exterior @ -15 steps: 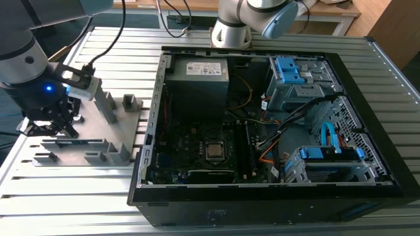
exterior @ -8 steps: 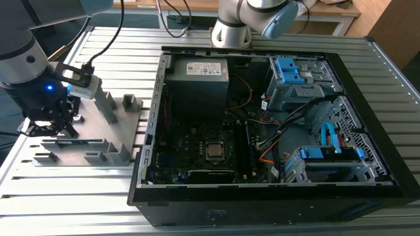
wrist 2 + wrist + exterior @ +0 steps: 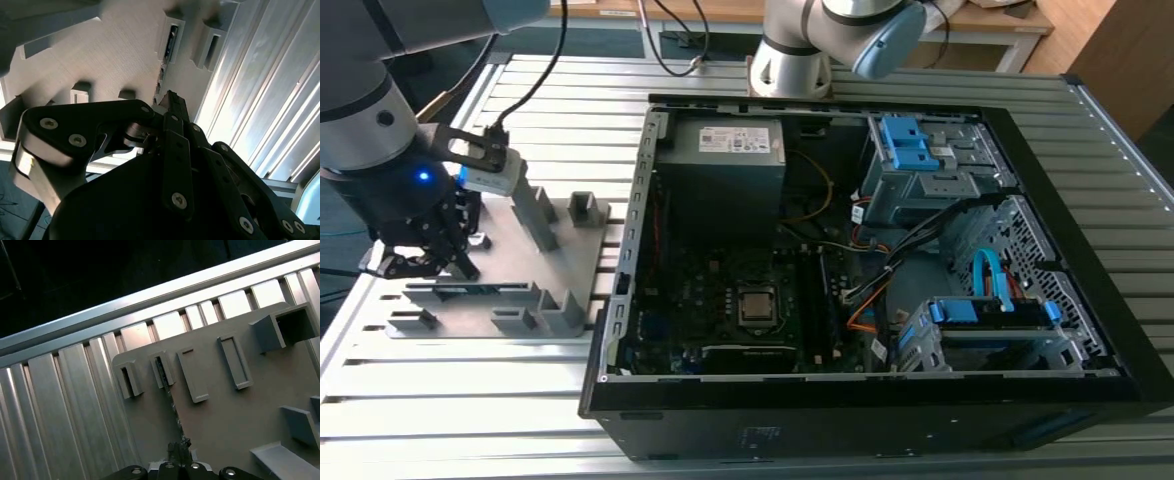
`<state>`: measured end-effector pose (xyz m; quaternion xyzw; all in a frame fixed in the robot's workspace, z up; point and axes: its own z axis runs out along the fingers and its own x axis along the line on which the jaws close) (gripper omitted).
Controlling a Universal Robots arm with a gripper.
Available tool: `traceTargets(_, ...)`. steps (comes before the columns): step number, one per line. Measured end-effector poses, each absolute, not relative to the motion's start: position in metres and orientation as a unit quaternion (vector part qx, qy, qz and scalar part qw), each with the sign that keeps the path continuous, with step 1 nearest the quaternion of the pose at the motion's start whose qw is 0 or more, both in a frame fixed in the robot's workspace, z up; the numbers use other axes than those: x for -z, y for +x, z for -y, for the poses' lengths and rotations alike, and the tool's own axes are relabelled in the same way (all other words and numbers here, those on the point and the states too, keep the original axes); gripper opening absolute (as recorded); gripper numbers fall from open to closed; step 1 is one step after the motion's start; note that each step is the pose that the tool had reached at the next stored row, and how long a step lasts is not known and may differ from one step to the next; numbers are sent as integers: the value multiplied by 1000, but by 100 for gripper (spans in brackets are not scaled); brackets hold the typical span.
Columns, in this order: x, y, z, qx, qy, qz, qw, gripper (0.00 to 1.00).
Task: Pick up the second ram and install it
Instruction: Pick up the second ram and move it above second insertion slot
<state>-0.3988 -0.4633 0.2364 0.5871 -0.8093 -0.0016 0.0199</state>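
Dark edge-on second ram [image 3: 171,402] — one end hidden

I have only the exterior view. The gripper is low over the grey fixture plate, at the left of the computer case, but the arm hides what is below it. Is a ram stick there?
Observer: Yes. In the first wrist view the second ram shows edge-on as a thin dark strip across the fixture plate, and it reaches the gripper.
Operator: Where is its far end?
Observer: It sits in a slotted grey block at the plate's edge.
Operator: Is the gripper on the strip or beside it?
Observer: In the second wrist view the gripper lines up with the strip's near end. I cannot tell whether it grips the strip.
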Motion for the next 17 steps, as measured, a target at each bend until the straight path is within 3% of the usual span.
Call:
traceTargets(4,-236,-399,463,10,600,800,13,10)
traceTargets(17,-236,-399,463,10,653,757,13,10)
